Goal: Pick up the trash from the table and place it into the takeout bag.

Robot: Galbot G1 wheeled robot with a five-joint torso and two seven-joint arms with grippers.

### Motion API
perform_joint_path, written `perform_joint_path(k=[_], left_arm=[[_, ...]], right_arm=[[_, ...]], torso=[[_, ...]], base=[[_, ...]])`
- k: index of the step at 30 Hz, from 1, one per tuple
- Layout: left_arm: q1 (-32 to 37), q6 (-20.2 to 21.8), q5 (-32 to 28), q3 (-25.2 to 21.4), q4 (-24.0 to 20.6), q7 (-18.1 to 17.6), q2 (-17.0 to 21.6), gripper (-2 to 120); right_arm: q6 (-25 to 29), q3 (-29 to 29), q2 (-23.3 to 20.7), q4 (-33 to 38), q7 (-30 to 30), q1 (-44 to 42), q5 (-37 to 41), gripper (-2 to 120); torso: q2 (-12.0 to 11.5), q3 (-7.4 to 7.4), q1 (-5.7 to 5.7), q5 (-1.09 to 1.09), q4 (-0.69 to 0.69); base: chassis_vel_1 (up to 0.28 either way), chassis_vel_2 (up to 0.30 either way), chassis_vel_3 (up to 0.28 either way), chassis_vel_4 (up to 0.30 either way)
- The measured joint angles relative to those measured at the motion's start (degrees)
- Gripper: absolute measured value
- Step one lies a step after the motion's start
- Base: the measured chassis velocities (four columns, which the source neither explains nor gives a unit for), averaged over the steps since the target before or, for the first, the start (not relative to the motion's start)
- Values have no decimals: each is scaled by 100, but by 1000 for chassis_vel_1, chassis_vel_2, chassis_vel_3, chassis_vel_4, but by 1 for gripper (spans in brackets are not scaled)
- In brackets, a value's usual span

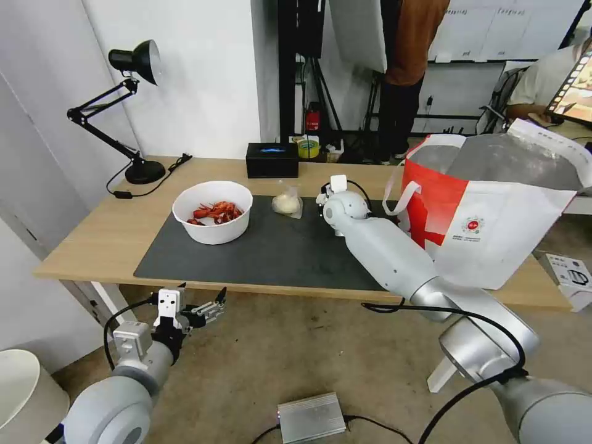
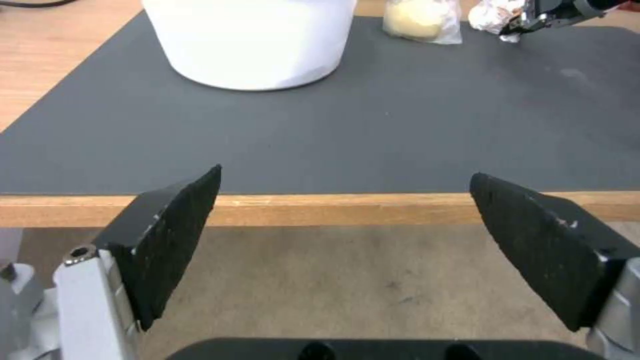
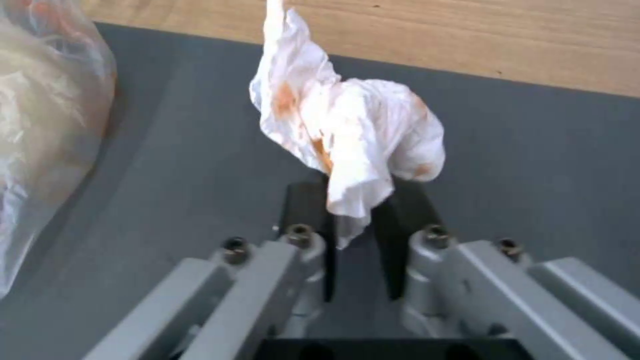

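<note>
Two claws are up on my screens. From the head camera, my right claw (image 1: pixel 325 196) is stretched out over the far part of the dark mat on the desk (image 1: pixel 92 240), hidden behind its own wrist, so I read its grip from the wrist feed. The takeout bag (image 1: pixel 493 216) stands open at about three o'clock from that claw, just beside the forearm, so the right arm is plainly the nearer one. The white bowl (image 1: pixel 213 211) of crayfish shells sits at nine o'clock from it, with the small clear bag (image 1: pixel 288 202) between them. My left claw (image 1: pixel 198 310) hangs below the desk's near edge, off the work.

On the left wrist feed, the left claw (image 2: pixel 343 210) is spread wide and empty, the bowl (image 2: pixel 250 40) well beyond it across the mat.

On the right wrist feed, the right claw (image 3: pixel 357 215) is pinched narrow on the crumpled tissue (image 3: pixel 347 135), which stands up out of the pads, stained orange. I judge the carry must rise over the bag's rim
</note>
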Motion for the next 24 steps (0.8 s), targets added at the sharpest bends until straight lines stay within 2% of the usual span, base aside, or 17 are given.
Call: perform_joint_path(k=[3,4,8,9,12,14,16,17,19,24], left_arm=[[-2,-1,0,0,-4,-4,-3,100],[-2,-1,0,0,-4,-4,-3,100],[23,-2,0,-21,-55,-15,-2,100],[23,-2,0,-21,-55,-15,-2,100],[118,-2,17,-90,-94,-19,-42,100],[136,-3,38,-93,-99,-19,-52,100],[146,-7,84,-87,-116,-19,-72,100],[146,-7,84,-87,-116,-19,-72,100],[132,-7,86,-78,-139,-19,-75,100],[131,-7,75,-81,-176,-21,-27,100]], right_arm=[[5,33,-164,430,100,-101,152,0],[5,33,-164,430,100,-101,152,0],[5,66,-564,1236,254,-224,417,0],[5,66,-564,1236,254,-224,417,0],[-10,159,-842,1919,398,-347,600,0],[-20,184,-898,2096,446,-382,652,0],[-73,260,-1106,2800,671,-475,919,0],[-73,260,-1106,2800,671,-475,919,0],[-99,294,-1266,3283,876,-494,1132,0],[-107,401,-1576,3980,1256,-444,1407,0]], torso=[[0,0,0,0,0],[0,0,0,0,0],[0,0,0,0,-1],[0,0,0,0,-1],[0,0,0,1,-1],[0,0,0,0,-1],[0,-1,0,0,0],[0,-1,0,0,0],[0,-1,0,0,0],[0,-1,0,0,0]], base=[[0,0,0,0],[0,0,0,0],[0,0,0,0],[0,0,0,0],[0,0,0,0],[0,0,0,0],[0,0,0,0],[0,0,0,0],[0,0,0,0],[0,0,0,0]])
